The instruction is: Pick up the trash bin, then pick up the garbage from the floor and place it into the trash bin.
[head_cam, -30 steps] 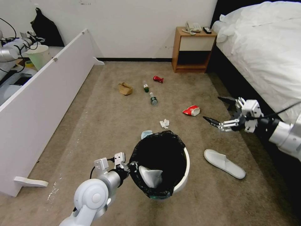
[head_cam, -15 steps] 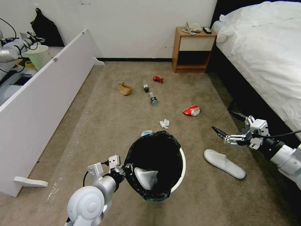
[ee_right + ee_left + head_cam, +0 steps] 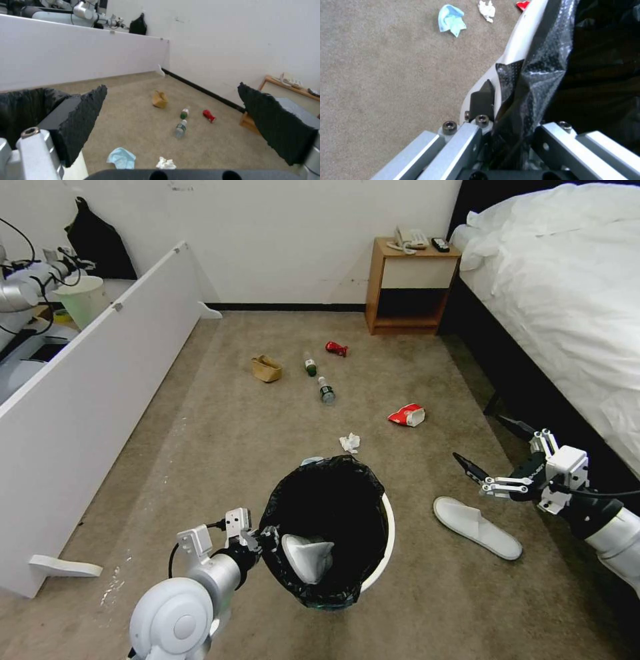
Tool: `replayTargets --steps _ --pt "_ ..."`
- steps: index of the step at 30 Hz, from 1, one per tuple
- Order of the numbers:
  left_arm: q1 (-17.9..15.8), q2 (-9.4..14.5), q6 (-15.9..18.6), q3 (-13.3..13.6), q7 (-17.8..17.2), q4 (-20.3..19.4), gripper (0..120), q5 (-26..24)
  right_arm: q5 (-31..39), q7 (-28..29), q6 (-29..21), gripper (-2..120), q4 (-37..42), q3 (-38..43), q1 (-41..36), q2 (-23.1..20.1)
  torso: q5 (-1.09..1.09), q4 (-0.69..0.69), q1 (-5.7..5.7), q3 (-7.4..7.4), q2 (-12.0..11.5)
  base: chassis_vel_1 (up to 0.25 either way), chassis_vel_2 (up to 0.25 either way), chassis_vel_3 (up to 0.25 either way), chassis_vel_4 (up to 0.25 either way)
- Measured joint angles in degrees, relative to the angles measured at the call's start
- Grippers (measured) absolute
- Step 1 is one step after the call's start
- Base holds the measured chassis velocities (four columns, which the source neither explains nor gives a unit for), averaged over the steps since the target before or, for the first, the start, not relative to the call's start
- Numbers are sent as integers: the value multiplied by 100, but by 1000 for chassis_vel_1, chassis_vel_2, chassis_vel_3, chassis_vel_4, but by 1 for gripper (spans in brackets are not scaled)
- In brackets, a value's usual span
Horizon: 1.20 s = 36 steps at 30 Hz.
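Round white plastic trash bin [image 3: 389, 527], black-bag-lined, clamped at rim by left gripper [image 3: 267, 538], is holding 1 slipper; right gripper [image 3: 490, 453], fingers spread, hovering above flat white slipper [image 3: 477, 527], likely needing descent.

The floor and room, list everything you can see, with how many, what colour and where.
trash bin: one, white with black liner, held at its rim, near centre
slipper: two, white; one inside the bin, one on the carpet right of the bin
mask: one, blue, on carpet beyond the bin
tissue: one, white, crumpled, beyond the bin
snack packet: one, red-white, mid carpet
bottles: two, clear, green labels
small container: one, red, near nightstand
paper bag: one, tan
nightstand: one, wooden, by wall
bed: one, white bedding, right
left gripper: jaws clamped on bin rim
right gripper: jaws open, above floor slipper
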Motion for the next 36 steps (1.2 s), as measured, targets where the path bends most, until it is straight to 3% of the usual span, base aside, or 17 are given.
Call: replayTargets --steps 36 --pt "-5 15 -98 18 102 61 2 173 -76 -76 -206 100 104 65 -34 41 0 0 0 0 -1 0 0 0 0"
